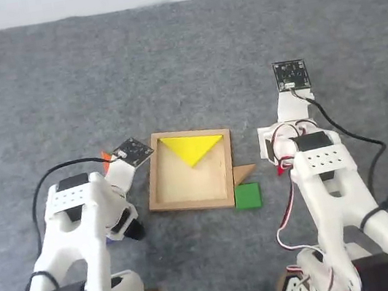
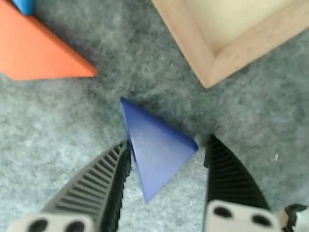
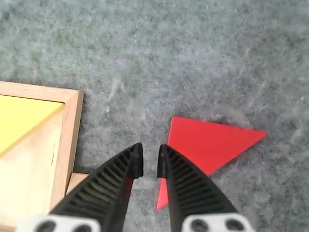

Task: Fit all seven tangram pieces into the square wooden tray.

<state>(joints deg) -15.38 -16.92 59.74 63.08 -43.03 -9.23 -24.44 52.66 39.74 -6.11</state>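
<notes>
The square wooden tray [image 1: 158,188] lies in the middle of the table with a yellow triangle [image 1: 191,147] in its far part. In the left wrist view, a dark blue triangle [image 2: 157,150] lies flat on the carpet between the fingers of my open left gripper [image 2: 169,145], just off the tray's corner [image 2: 212,63]. An orange parallelogram [image 2: 34,48] and the tip of a light blue piece [image 2: 24,6] lie beyond it. My right gripper [image 3: 150,157] is shut and holds nothing. It hangs between the tray's side [image 3: 70,135] and a red triangle [image 3: 212,140] on the carpet.
A green square [image 1: 247,196] and a tan triangle [image 1: 243,173] lie against the tray's near right corner. The grey carpet stretches bare beyond the tray to the far edge. Cables run beside the right arm.
</notes>
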